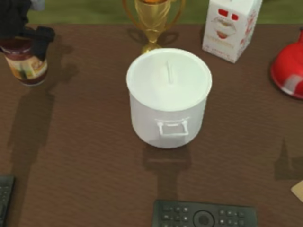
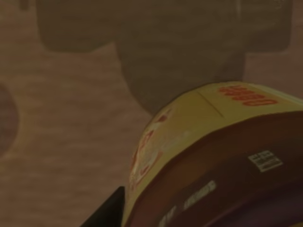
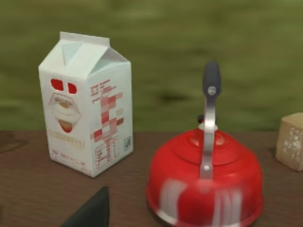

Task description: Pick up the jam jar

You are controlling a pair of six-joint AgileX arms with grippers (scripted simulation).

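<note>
1. Jam jar (image 1: 24, 64): near the table's (image 1: 85, 156) far left corner, tilted, dark red contents, yellow-orange label; it fills the lower right of the left wrist view.
2. Left gripper (image 1: 28, 33): black, directly over the jar's top and covering its lid; how wide its fingers stand cannot be told.
3. White pot (image 1: 168, 97): lidded, at the table's centre, well apart from the jar.
4. Gold trophy (image 1: 152, 19): at the far edge, just behind the pot.
5. Milk carton (image 1: 230, 26): at the far edge, right of the trophy.
6. Red kettle (image 1: 289, 71): at the right edge.
7. Remote control (image 1: 204, 215): at the near edge, in front of the pot.
8. Right gripper: only one dark fingertip (image 3: 90, 210) shows, facing carton and kettle; opening cannot be told.
</note>
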